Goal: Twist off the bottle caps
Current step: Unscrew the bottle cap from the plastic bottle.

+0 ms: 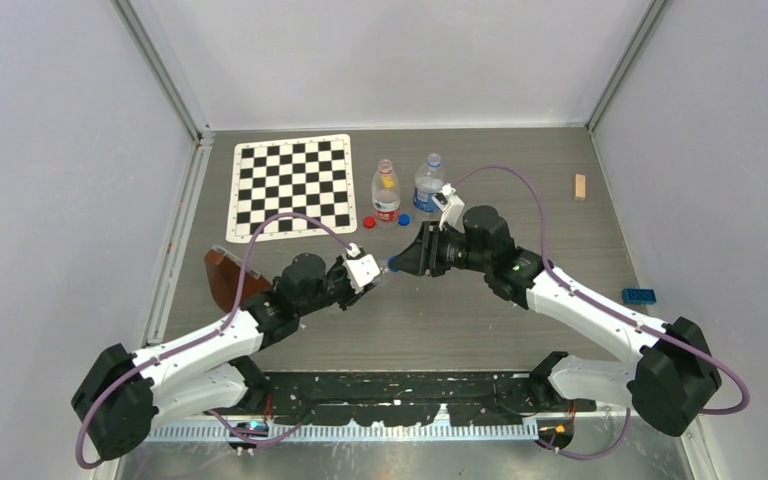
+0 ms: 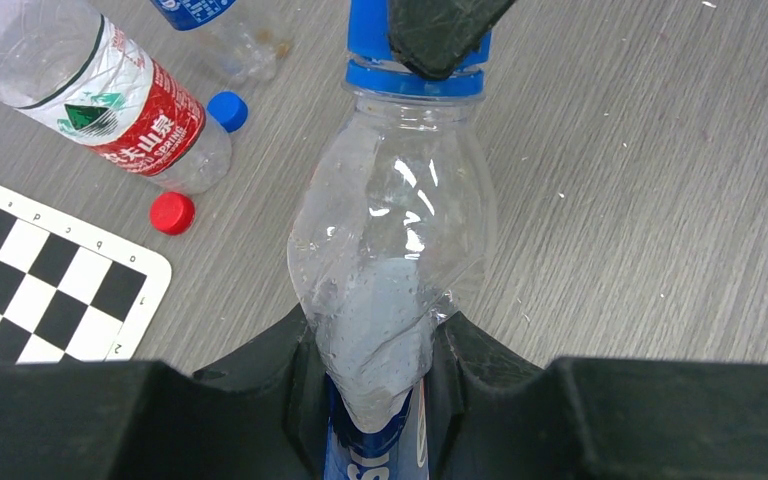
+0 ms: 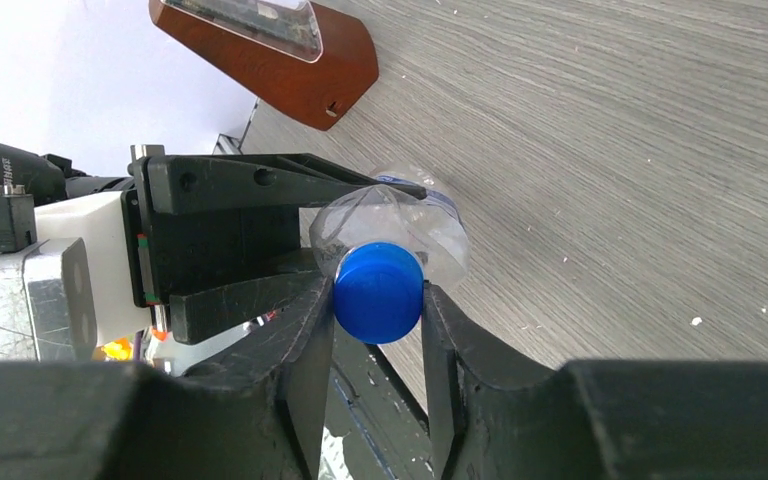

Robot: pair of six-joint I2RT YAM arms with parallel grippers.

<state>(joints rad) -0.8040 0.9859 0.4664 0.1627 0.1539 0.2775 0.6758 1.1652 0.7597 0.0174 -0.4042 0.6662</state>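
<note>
**A:** Why both arms, mid-counter?
**B:** Left hand [image 1: 365, 270] clamps the blue-label bottle [image 2: 390, 230] steady so the right hand [image 1: 407, 262], closed on its blue cap [image 3: 378, 292], can twist.
**A:** Beyond?
**B:** Loose red cap [image 1: 368, 222], then red-label bottle [image 1: 386, 195], toward the far edge.

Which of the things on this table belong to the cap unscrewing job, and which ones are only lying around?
Job in hand:
held blue-label bottle, screwed-on blue cap, left gripper, right gripper, red-label bottle, standing blue-label bottle, loose red cap, loose blue cap.

Lying about:
checkerboard, brown wooden board, wooden block, blue brick.
</note>
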